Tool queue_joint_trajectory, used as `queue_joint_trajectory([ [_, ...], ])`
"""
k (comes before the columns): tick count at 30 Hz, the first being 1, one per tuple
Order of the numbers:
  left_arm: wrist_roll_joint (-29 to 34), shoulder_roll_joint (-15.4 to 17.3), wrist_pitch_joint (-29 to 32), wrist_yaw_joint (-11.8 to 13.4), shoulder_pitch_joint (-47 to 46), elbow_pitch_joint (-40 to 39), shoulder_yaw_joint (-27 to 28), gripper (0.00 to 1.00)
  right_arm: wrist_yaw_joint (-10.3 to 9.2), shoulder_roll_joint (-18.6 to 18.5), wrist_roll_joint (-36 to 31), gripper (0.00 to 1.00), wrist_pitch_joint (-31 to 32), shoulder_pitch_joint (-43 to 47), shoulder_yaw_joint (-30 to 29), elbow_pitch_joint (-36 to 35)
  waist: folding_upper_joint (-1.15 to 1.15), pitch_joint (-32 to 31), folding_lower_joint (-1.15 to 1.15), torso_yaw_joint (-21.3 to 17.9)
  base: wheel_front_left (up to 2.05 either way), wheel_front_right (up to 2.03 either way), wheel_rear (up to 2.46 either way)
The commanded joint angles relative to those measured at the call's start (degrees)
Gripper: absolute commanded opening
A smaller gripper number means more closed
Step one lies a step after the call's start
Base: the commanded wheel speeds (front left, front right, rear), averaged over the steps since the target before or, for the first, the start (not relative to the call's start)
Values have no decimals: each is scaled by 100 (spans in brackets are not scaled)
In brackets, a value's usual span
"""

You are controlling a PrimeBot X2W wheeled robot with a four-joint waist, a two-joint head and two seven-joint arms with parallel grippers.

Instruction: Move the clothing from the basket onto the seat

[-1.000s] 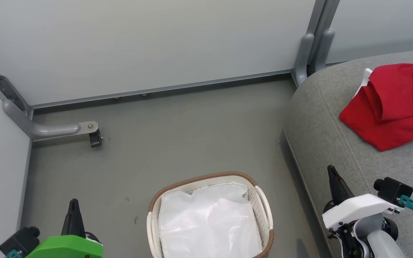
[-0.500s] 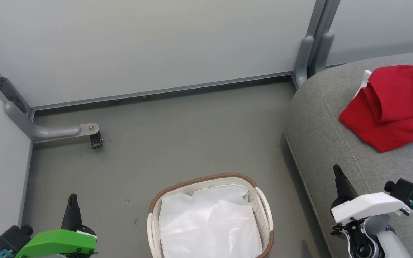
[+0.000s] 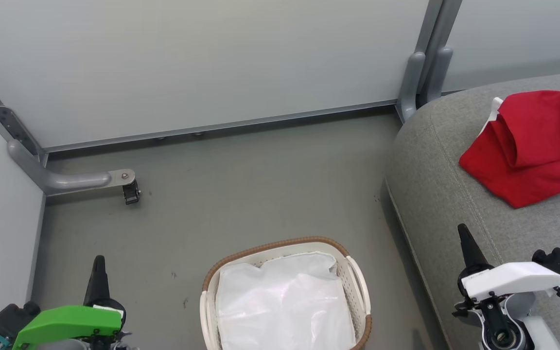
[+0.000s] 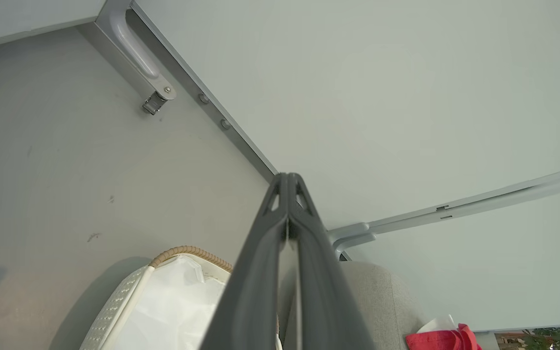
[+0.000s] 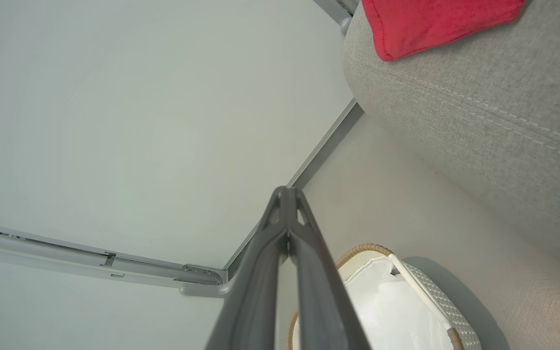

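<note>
Left pincer (image 3: 98, 265), right pincer (image 3: 464, 236): clenched, empty. Risk: a reach into the basket (image 3: 275, 243) snags the liner (image 3: 285, 301); the clothing (image 3: 537, 146) lies right, on the seat (image 3: 435, 194).

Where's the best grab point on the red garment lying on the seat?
Probably the raised fold in the left half of the clothing, pinched from above by the right gripper, which is nearest and is shut for now. That ridge stands proud of the seat; the pointed near corner lies flat on it, leaving little to get under.
</note>
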Motion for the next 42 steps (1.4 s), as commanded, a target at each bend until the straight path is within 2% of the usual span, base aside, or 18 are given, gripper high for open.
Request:
queue_joint_trajectory([
  [1, -167, 42, 39, -41, -149, -75, 24, 0, -2, -29, 158, 0, 46, 4, -41, -89, 0, -5, 0, 1, 0, 0, 0],
  [42, -2183, 56, 606, -82, -311, -275, 101, 0, -4, -35, 2218, 0, 612, 158, -382, -376, 0, -142, 0, 16, 0, 0, 0],
])
